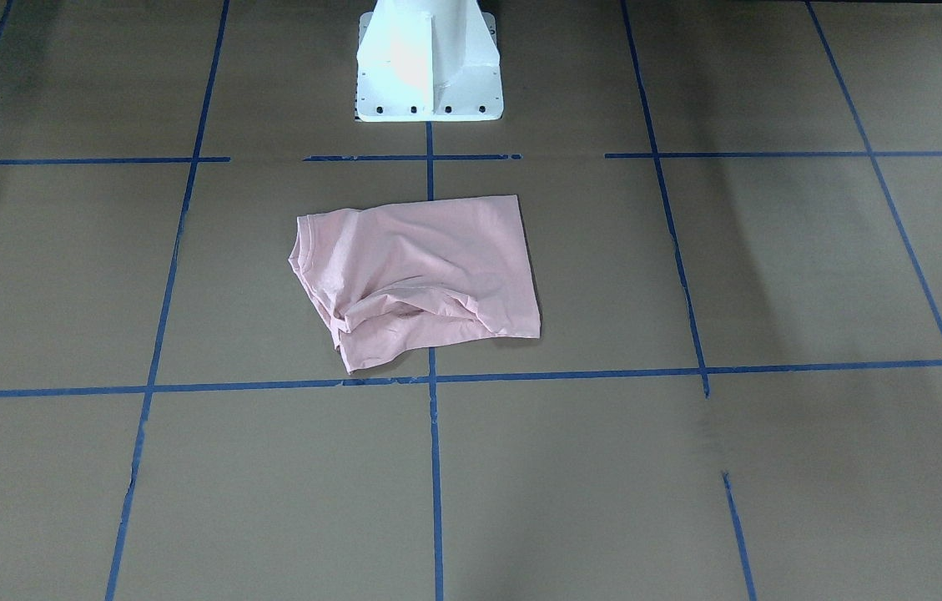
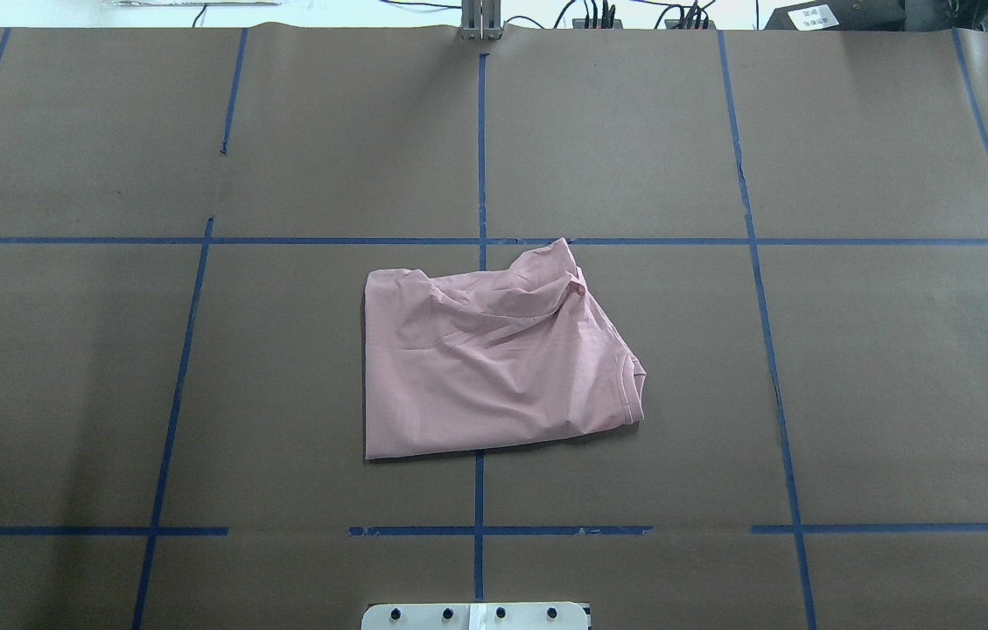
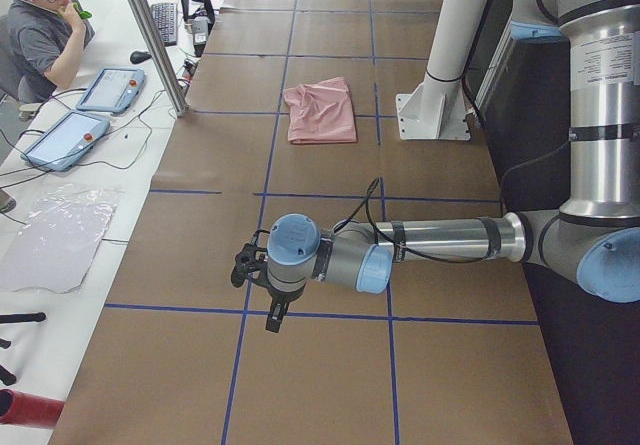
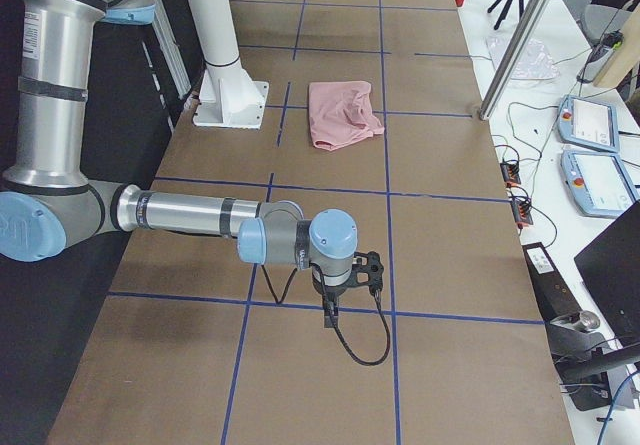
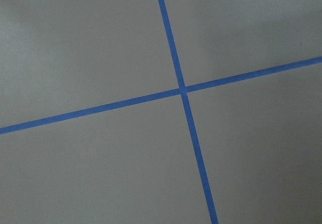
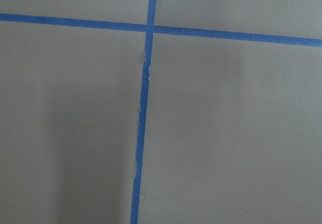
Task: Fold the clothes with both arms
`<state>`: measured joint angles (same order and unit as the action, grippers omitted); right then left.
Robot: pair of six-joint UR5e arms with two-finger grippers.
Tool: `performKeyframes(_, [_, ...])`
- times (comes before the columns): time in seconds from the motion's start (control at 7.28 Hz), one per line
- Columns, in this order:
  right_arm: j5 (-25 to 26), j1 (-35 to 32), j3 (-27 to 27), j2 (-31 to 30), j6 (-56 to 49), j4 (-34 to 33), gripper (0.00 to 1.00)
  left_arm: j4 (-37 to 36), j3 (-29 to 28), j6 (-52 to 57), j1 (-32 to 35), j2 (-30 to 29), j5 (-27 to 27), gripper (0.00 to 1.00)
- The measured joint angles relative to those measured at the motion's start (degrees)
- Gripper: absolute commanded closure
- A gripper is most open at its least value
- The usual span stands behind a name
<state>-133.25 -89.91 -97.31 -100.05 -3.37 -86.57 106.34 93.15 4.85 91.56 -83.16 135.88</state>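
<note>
The pale pink T-shirt (image 1: 429, 267) lies folded and wrinkled in the middle of the brown table, in front of the white pedestal; no print shows. It also shows in the overhead view (image 2: 494, 367) and in both side views (image 3: 320, 112) (image 4: 343, 113). The left arm reaches out low over the table's left end, far from the shirt, with its black gripper (image 3: 245, 263) at the tip. The right arm does the same at the right end with its gripper (image 4: 372, 268). I cannot tell whether either gripper is open or shut. Both wrist views show only table paper and blue tape.
The white pedestal (image 1: 429, 67) stands behind the shirt. Blue tape lines (image 2: 480, 157) divide the table into squares. An operator (image 3: 40, 25) sits beyond the edge opposite the pedestal, with tablets (image 3: 110, 87) and cables beside the table. A metal post (image 3: 155, 35) stands at that edge.
</note>
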Motion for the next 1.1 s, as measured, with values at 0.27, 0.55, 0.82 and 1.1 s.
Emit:
performKeyframes(0.27, [0.0, 0.0, 0.0, 0.2, 0.0, 0.0, 0.0, 0.0, -0.1, 0.0, 0.0, 0.1, 0.0, 0.0])
performKeyframes(0.55, [0.0, 0.0, 0.0, 0.5, 0.0, 0.0, 0.0, 0.0, -0.2, 0.0, 0.0, 0.2, 0.0, 0.0])
performKeyframes(0.82, [-0.1, 0.0, 0.0, 0.5, 0.0, 0.0, 0.0, 0.0, -0.3, 0.0, -0.1, 0.3, 0.0, 0.0])
performKeyframes(1.1, [-0.1, 0.0, 0.0, 0.6, 0.0, 0.0, 0.0, 0.0, -0.7, 0.0, -0.1, 0.3, 0.0, 0.0])
